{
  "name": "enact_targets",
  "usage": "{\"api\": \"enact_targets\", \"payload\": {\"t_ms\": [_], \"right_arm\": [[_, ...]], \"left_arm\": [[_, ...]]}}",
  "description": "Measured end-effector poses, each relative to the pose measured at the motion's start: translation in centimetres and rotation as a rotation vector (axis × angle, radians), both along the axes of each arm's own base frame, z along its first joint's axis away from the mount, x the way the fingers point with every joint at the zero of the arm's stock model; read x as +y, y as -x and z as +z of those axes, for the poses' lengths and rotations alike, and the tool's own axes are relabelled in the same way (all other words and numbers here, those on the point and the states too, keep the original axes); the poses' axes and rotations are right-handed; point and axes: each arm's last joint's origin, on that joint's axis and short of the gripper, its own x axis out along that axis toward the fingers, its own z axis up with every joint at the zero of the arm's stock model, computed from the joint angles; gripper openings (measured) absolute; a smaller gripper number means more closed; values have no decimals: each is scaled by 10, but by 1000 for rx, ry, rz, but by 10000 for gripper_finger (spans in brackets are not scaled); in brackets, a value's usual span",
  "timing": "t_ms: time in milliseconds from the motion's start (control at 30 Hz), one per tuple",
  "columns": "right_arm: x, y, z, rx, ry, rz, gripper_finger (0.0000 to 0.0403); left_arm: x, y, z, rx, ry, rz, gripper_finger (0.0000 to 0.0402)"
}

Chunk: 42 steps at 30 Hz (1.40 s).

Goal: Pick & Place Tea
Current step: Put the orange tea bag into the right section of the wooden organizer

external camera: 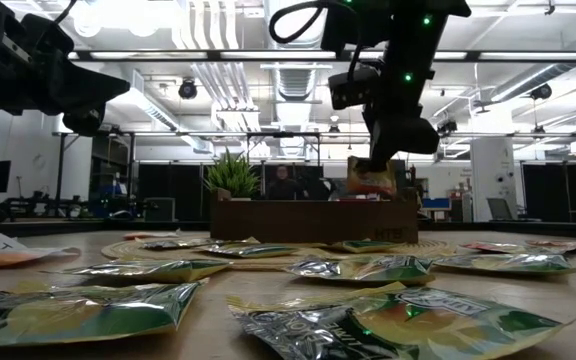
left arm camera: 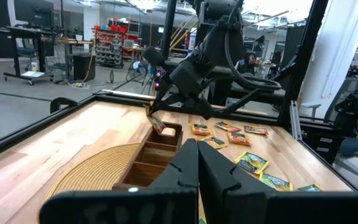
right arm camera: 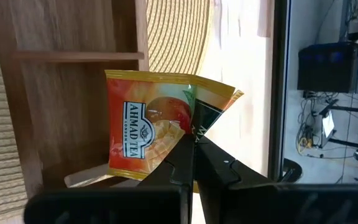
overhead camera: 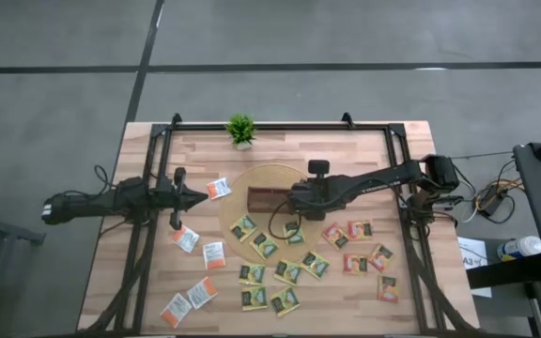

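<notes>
High view: the right gripper [overhead camera: 289,200] is reaching in from the right of the frame to the centre, over the right end of the brown compartment tray [overhead camera: 269,198], which is sitting on a round woven mat [overhead camera: 242,180]. The left gripper [overhead camera: 198,198] is waiting left of centre, clenched on nothing. Loose sachets are lying across the lower half of the wooden table [overhead camera: 346,155], white-and-orange ones [overhead camera: 213,254] at lower left, green-and-yellow ones [overhead camera: 287,272] at centre, red-pink ones [overhead camera: 356,264] at lower right.

Low view: at upper centre the right gripper is holding a red-orange tea sachet [external camera: 370,179] just above the tray's top edge. Released from here, it is likely to drop into the tray's end compartment.

Left wrist view: the left arm's closed fingers are filling the bottom centre; beyond them, at centre, the sachet is hanging tilted over the tray's end compartment.

Right wrist view: the fingers are pinching the sachet [right arm camera: 148,127] by one crumpled corner only. So thin a hold is risking a twist or slip. The sachet is also overlapping the tray's side wall, but it is still likely to drop in.
</notes>
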Motion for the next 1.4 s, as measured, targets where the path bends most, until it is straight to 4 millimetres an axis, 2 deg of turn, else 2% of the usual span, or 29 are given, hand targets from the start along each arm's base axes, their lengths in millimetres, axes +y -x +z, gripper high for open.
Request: {"api": "enact_targets", "payload": {"t_ms": [233,400,800,1200,1400], "right_arm": [[0,2,-4,20,-2,8,17],[1,3,-6,28,-56,18,46],[1,3,-7,63,-49,63,107],[1,3,-7,91,-40,106,114],[1,10,15,31,-38,107,108]], "left_arm": [[0,0,0,0,0,0,0],[0,0,0,0,0,0,0],[0,0,0,0,0,0,0],[0,0,0,0,0,0,0],[0,0,0,0,0,0,0]]}}
